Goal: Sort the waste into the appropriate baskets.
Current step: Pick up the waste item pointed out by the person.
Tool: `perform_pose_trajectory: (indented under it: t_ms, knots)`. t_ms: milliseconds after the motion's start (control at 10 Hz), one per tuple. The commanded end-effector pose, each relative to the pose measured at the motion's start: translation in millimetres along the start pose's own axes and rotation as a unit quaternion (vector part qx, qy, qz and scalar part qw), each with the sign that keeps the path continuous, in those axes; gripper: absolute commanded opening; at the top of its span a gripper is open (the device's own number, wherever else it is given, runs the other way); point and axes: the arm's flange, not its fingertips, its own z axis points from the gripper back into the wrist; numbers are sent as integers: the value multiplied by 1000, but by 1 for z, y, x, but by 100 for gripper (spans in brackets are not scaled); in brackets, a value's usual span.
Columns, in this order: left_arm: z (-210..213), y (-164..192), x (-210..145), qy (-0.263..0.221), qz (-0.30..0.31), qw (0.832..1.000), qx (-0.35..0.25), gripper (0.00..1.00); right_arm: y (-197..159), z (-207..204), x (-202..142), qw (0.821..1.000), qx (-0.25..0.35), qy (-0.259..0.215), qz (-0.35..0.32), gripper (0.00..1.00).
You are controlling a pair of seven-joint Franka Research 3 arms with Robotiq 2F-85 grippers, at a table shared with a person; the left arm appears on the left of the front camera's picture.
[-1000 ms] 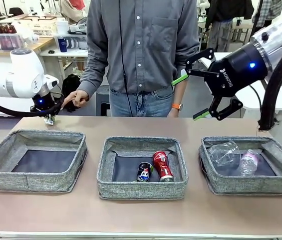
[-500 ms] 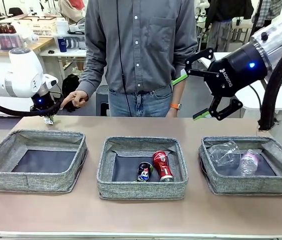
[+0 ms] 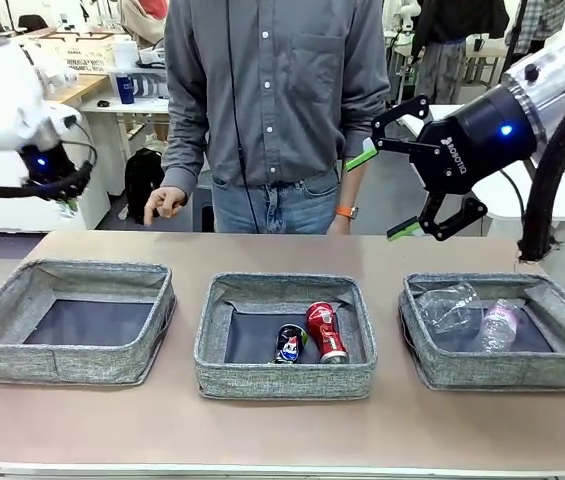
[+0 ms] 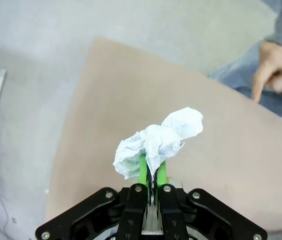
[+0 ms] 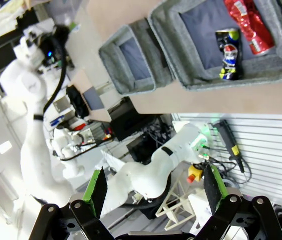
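Note:
My left gripper (image 4: 151,169) is shut on a crumpled white paper wad (image 4: 158,141), held in the air above the table's far left corner (image 4: 131,95). In the front view it hangs high at the left (image 3: 62,203), behind the left basket (image 3: 67,365). The middle basket (image 3: 282,380) holds a red can (image 3: 325,330) and a dark blue can (image 3: 288,343). A clear plastic cup (image 3: 447,305) and a small clear bottle (image 3: 498,325) lie in the right basket (image 3: 502,375). My right gripper (image 3: 380,196) is raised above the right basket, open and holding nothing.
A person in a grey shirt stands at the far side, one hand (image 3: 165,203) hanging near the table's far edge. In the left wrist view that hand (image 4: 275,62) points a finger. The right wrist view looks down on the middle basket (image 5: 180,65) and both cans.
My left arm has risen from the table's far left corner and moved left, carrying the paper wad up with it. The right arm has stayed where it was.

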Motion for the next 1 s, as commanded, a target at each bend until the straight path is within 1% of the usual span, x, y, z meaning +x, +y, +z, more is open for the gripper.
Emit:
perform_pose_trajectory:
  t_ms: [0, 100, 200, 300, 400, 500, 600, 700, 900]
  knots:
    - [69, 22, -68, 36, -9, 997, -62, 0, 0, 0, 2, 1000, 1, 3, 12, 100]
    - [102, 28, -110, 31, -29, 994, -96, 0, 0, 0, 2, 1000, 1, 3, 12, 100]
    - [129, 33, -157, 29, -72, 987, -138, 0, 0, 0, 2, 1000, 1, 3, 12, 100]
    - [150, 38, -205, 25, -125, 975, -183, 0, 0, 0, 2, 1000, 1, 3, 12, 100]
    - [163, 39, -255, 21, -191, 958, -212, 0, 0, 0, 2, 1000, 1, 3, 12, 100]
    - [170, 42, -271, 60, -252, 935, -241, 0, 0, 0, 2, 1000, 1, 3, 12, 100]
    - [171, 41, -262, 87, -216, 934, -272, 0, 0, 0, 2, 1000, 1, 3, 12, 100]
    - [160, 24, -253, 31, -194, 959, -202, 0, 0, 0, 2, 1000, 1, 3, 12, 100]
    - [160, 24, -253, 31, -194, 959, -202, 0, 0, 0, 2, 1000, 1, 3, 12, 100]
